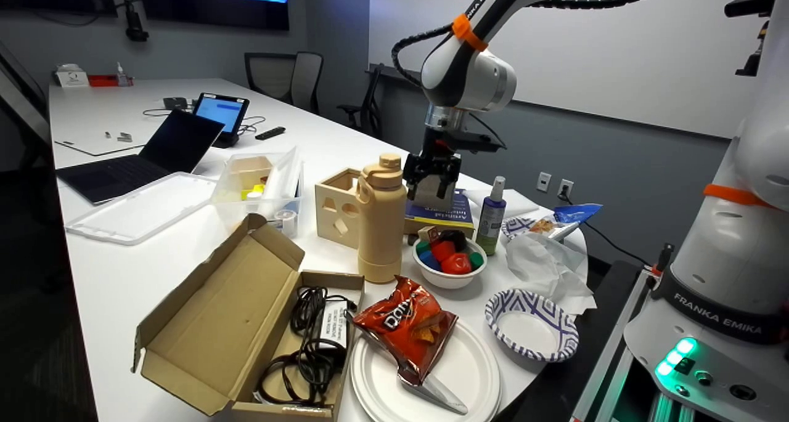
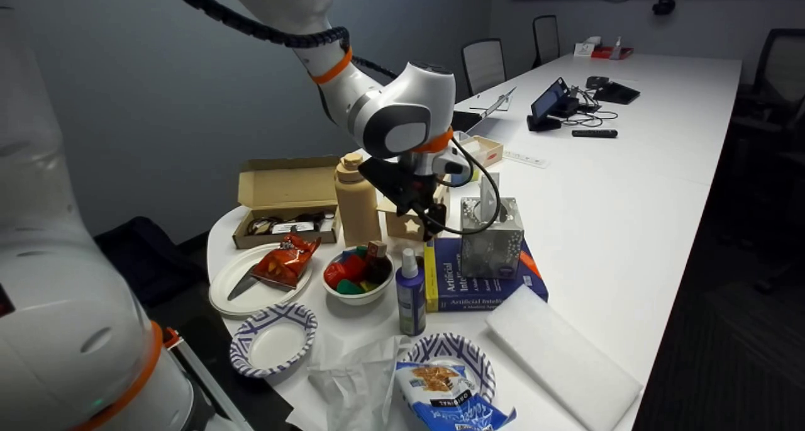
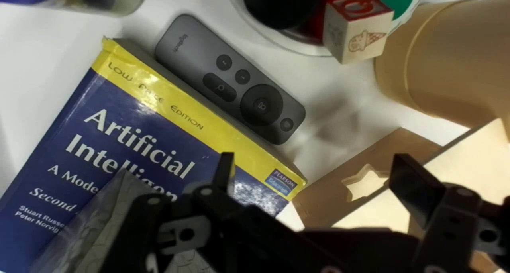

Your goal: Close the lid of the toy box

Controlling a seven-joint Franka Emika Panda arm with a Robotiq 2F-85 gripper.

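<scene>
The toy box [image 1: 327,222] is a tan wooden box with shape cut-outs, behind the tan bottle in an exterior view. It also shows in an exterior view [image 2: 395,226] and, with its star hole, in the wrist view [image 3: 330,187]. Its lid [image 2: 390,206] stands open, tilted outward above the star face; it shows as a cream panel in the wrist view [image 3: 474,157]. My gripper [image 3: 314,159] is open and empty, its fingers wide apart. One finger overlaps the lid's edge in the picture; contact cannot be told. In an exterior view my gripper [image 1: 426,194] is beside the box.
The tan bottle [image 1: 381,225] stands close to the box. A blue book [image 2: 449,267] bears a grey tissue box [image 2: 494,251] near my gripper. A bowl of blocks [image 1: 450,277], a spray bottle [image 1: 491,219] and a remote [image 3: 231,81] are nearby.
</scene>
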